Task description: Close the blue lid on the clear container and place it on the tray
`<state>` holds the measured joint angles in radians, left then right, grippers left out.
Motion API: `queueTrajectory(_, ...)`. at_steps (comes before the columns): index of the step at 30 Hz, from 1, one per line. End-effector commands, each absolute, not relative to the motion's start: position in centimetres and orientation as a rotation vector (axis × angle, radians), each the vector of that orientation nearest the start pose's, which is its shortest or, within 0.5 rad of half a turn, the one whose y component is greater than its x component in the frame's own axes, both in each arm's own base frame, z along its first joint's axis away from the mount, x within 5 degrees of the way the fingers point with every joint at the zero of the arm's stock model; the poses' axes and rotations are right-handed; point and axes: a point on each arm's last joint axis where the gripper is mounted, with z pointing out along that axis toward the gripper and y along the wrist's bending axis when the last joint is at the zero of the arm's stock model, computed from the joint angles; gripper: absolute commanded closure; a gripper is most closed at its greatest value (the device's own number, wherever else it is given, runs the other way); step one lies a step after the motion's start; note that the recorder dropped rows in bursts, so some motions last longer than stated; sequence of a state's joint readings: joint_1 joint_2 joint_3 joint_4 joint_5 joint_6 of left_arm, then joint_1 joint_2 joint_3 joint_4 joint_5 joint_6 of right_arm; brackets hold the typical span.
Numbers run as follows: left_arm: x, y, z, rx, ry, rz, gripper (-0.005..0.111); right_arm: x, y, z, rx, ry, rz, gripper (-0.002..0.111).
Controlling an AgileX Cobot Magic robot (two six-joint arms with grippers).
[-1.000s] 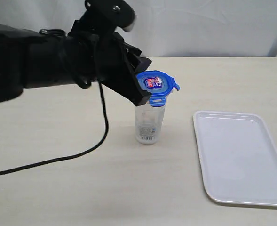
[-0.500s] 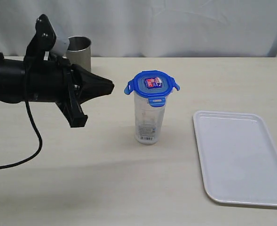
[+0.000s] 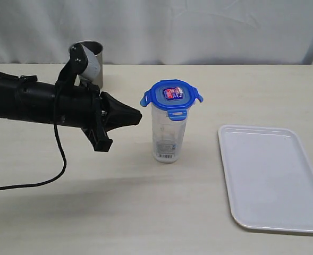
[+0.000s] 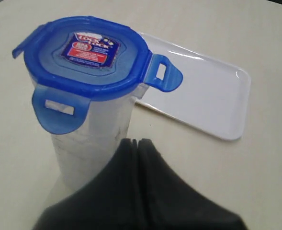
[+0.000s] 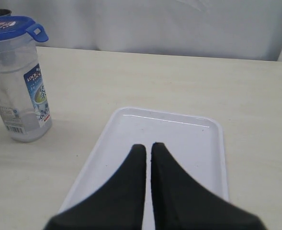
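The blue lid (image 3: 172, 95) rests on top of the clear container (image 3: 168, 139), which stands upright mid-table; the lid's flaps stick outward. My left gripper (image 3: 137, 118) is shut and empty, pointing at the container's upper side from the left with a small gap to it. The left wrist view shows the lid (image 4: 85, 57) and container (image 4: 90, 148) just beyond the shut left gripper (image 4: 137, 141). The white tray (image 3: 273, 180) lies empty to the right. My right gripper (image 5: 148, 145) is shut and empty, held up short of the tray (image 5: 188, 143) and pointing toward it; the exterior view does not show it.
A steel cup (image 3: 91, 58) stands at the back left, behind the left arm. A black cable (image 3: 50, 175) trails from the left arm across the table's left side. The tabletop (image 3: 145, 212) is pale wood, with a white curtain behind it.
The left gripper let go of the lid and pulled away to the left, leaving the lid on the container. It has since moved back toward the container, lower down.
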<state>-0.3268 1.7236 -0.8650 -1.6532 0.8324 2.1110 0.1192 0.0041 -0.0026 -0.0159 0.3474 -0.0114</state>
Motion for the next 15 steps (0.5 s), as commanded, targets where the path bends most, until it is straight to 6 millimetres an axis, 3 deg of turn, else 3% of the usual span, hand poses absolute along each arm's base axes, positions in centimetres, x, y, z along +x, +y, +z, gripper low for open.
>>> queueTrajectory(1,28.7,-17.3,19.8,1.16,1.757,-0.874,0.107,5.3,0.6,18.2,-0.119,1.826,0.06,0.104)
queueTrajectory(8,29.2,-19.8,18.8,1.209,1.806,-0.758,0.107,5.3,0.6,18.2,-0.119,1.826,0.06,0.104)
queueTrajectory(15,29.8,-19.8,18.7,1.209,1.83,-0.678,0.107,5.3,0.6,18.2,-0.119,1.826,0.06,0.104)
